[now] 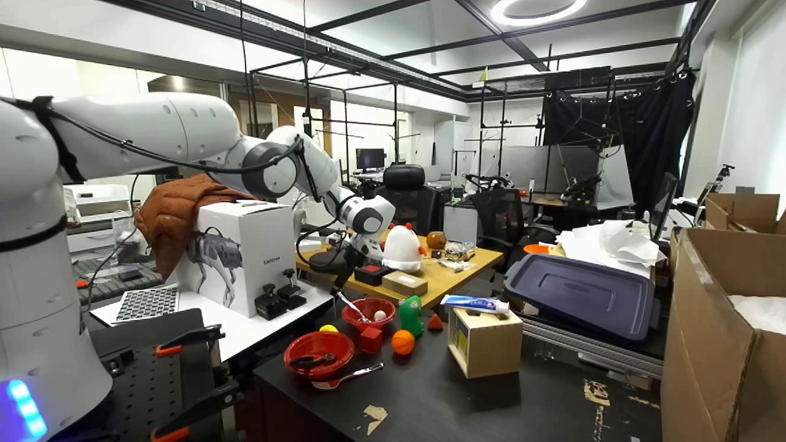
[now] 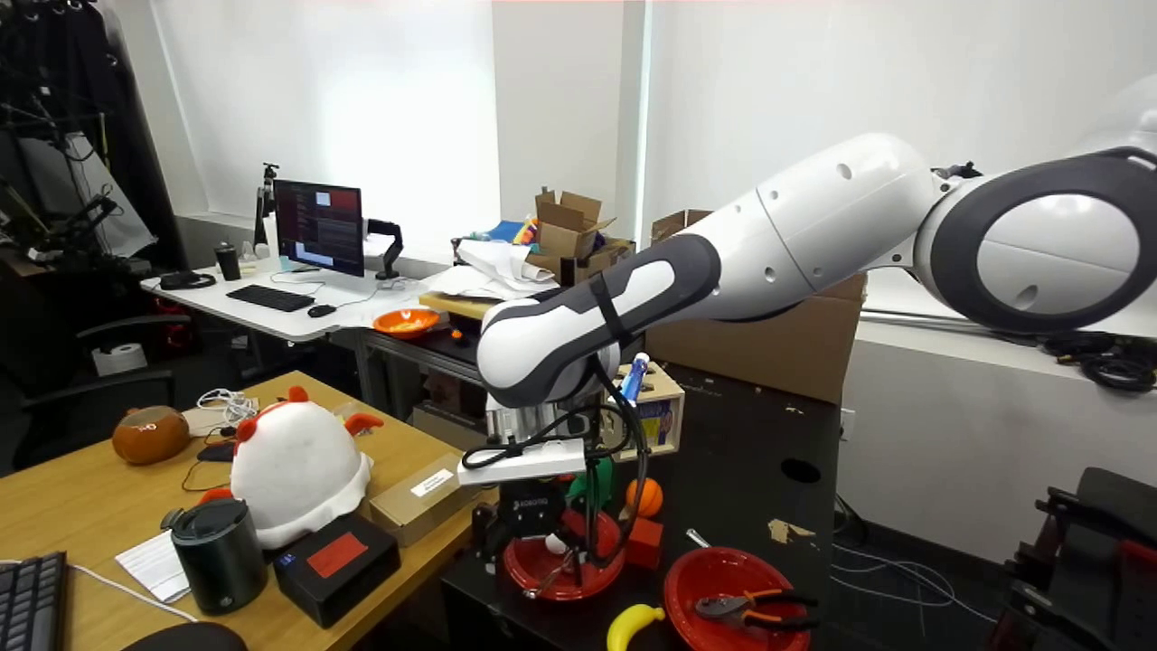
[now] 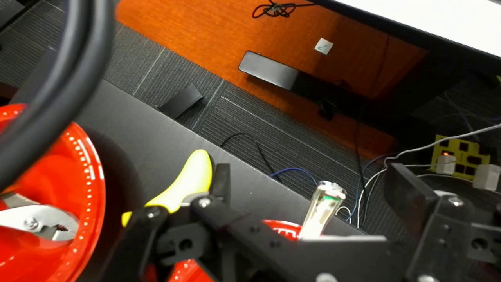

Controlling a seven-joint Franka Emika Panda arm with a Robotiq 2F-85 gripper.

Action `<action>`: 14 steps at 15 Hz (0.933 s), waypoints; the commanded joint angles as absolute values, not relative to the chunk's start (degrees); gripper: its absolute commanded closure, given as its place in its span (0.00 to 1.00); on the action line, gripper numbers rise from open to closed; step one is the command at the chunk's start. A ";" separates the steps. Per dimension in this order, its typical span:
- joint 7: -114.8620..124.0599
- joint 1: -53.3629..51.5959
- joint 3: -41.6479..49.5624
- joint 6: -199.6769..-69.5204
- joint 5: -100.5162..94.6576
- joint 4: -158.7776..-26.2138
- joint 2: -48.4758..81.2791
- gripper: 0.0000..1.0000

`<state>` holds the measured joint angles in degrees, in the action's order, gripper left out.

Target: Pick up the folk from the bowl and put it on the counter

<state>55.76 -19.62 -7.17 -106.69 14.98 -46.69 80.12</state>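
Note:
The silvery fork [image 1: 354, 307] leans in the far red bowl [image 1: 350, 318], its handle sticking up over the rim. In the wrist view the shiny handle [image 3: 321, 207] stands between my fingers, with a gap on both sides; its lower part is hidden behind gripper hardware. My gripper [image 1: 337, 290] is open, pointing down at the handle end; it also shows in the wrist view [image 3: 313, 178]. In an exterior view the gripper [image 2: 542, 550] is over the bowl [image 2: 607, 579] and partly covers it. The bowls stand on the black counter [image 1: 442, 399].
A nearer red bowl [image 1: 339, 345] holds pliers [image 1: 312, 361]. Another fork [image 1: 349, 376] lies beside it. A white ball [image 1: 380, 315] is in the far bowl. A red cube [image 1: 371, 339], orange ball [image 1: 403, 342], green toy [image 1: 410, 316], yellow banana [image 3: 188, 180] and wooden box [image 1: 491, 347] stand around.

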 commanded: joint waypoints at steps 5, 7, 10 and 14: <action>56.91 -19.97 -7.48 -109.30 15.49 -41.91 81.89 0.00; 56.92 -19.95 -7.48 -108.79 15.46 -41.82 82.36 0.00; 56.91 -19.69 -8.18 -108.08 15.22 -39.89 84.26 0.00; 56.56 -19.63 -8.40 -108.38 15.18 -38.82 85.43 0.00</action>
